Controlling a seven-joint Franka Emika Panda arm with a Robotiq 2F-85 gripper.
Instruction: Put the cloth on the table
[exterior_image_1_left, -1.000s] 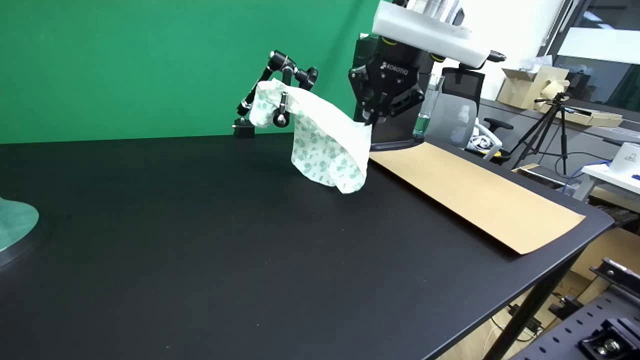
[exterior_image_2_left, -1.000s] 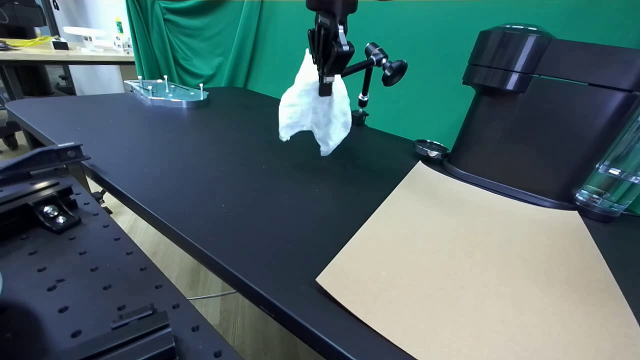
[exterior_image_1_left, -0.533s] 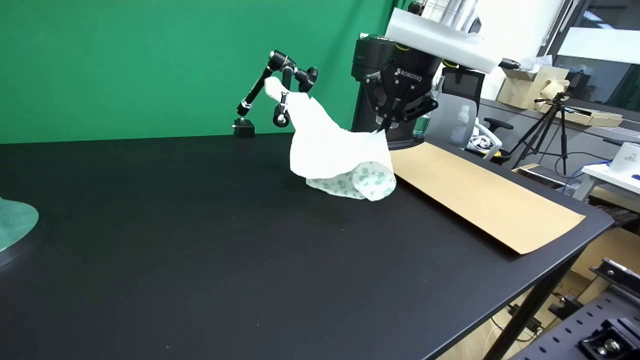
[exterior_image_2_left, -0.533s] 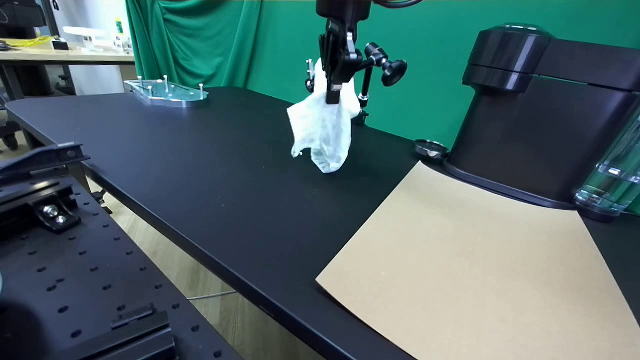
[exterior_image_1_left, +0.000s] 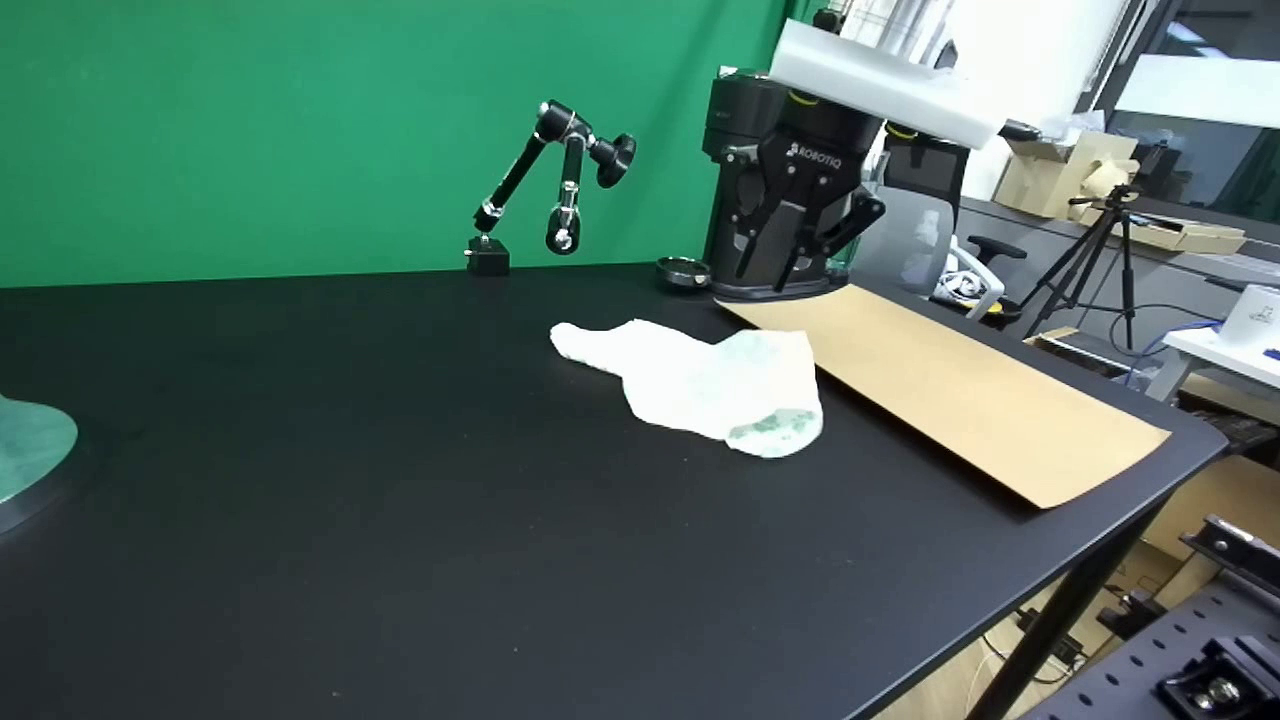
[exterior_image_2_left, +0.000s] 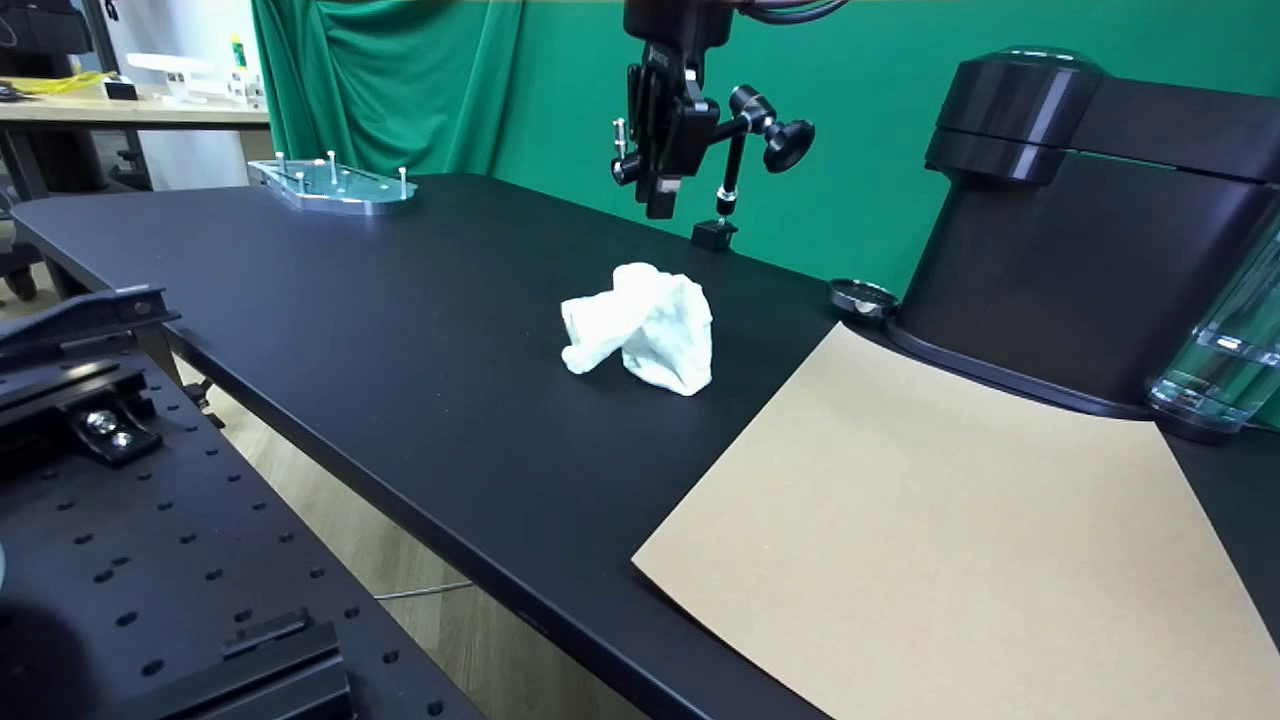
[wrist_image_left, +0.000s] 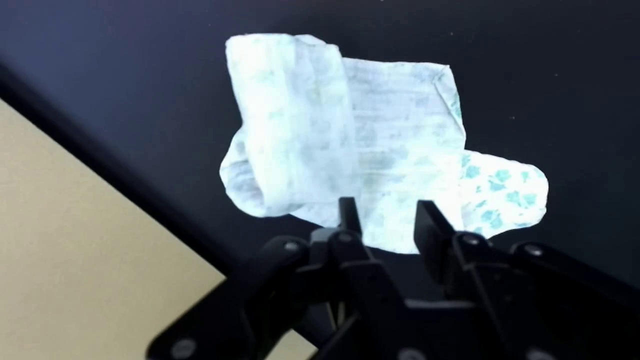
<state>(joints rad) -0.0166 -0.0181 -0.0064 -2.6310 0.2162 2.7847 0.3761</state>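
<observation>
The white cloth with a green leaf print lies crumpled and partly folded on the black table. The cloth is near the brown paper's edge in an exterior view, and it also shows in an exterior view in the middle of the table. In the wrist view the cloth is spread below the jaws, one patterned end to the right. My gripper is open and empty, pointing down above the table and apart from the cloth. Its two fingers stand separated in the wrist view. It also shows in an exterior view.
A brown paper sheet lies beside the cloth. A black coffee machine and small round dish stand at the back. A black jointed mount rises at the rear edge. A clear plate with pegs lies at the far end.
The gripper held the cloth hanging and moved toward the paper side and lower. The fingers have since opened, and the cloth has dropped onto the table.
</observation>
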